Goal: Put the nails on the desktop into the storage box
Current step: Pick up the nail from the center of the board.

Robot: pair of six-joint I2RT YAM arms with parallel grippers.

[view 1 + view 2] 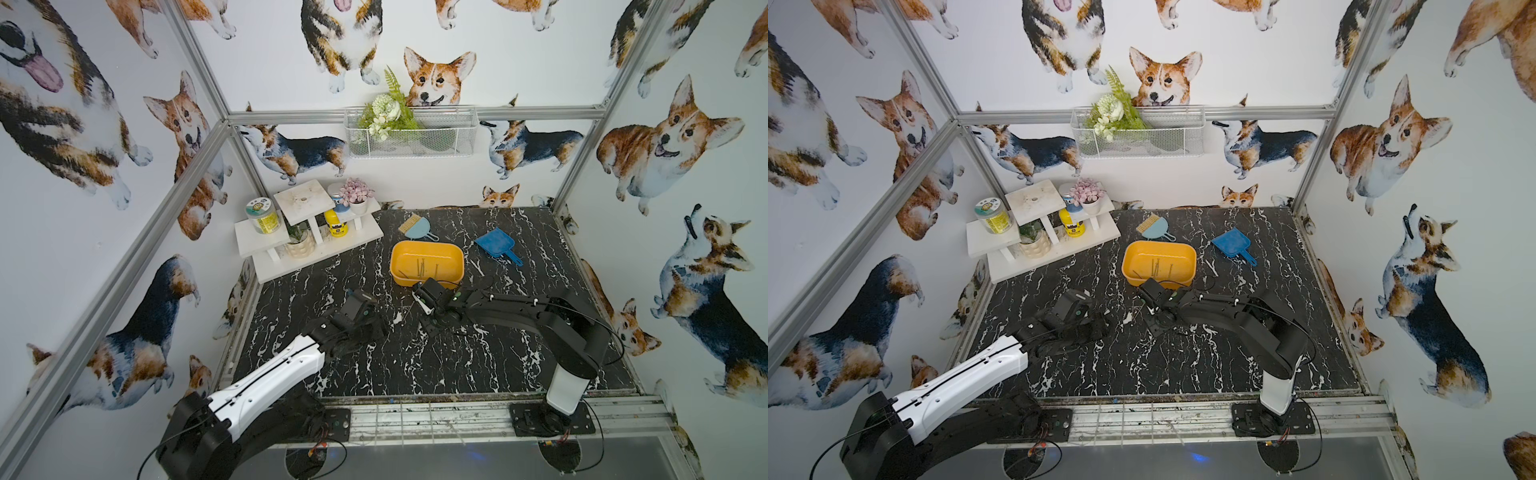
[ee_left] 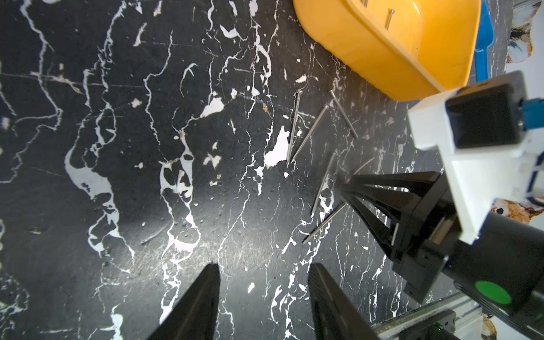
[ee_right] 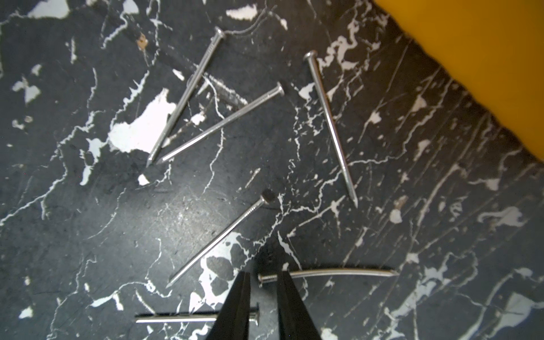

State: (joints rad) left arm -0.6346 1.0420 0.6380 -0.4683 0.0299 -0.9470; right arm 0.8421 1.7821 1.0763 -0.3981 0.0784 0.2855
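The right claw (image 3: 263, 276), tips slightly parted, hangs over one head among loose nails (image 3: 220, 124) on the counter (image 3: 88, 235) by the box (image 1: 428, 249); the left claw (image 2: 263, 268) is spread, pinching nothing.

In the right wrist view the right gripper (image 3: 263, 275) has fingers (image 3: 235, 309) covering parts of two nails (image 3: 338, 272), and the storage box (image 3: 471, 59) is a blurred corner cut by the frame. In both top views the nails on the counter (image 1: 478, 353) are too small to count, and that gripper hides the box rim at 6 o'clock.
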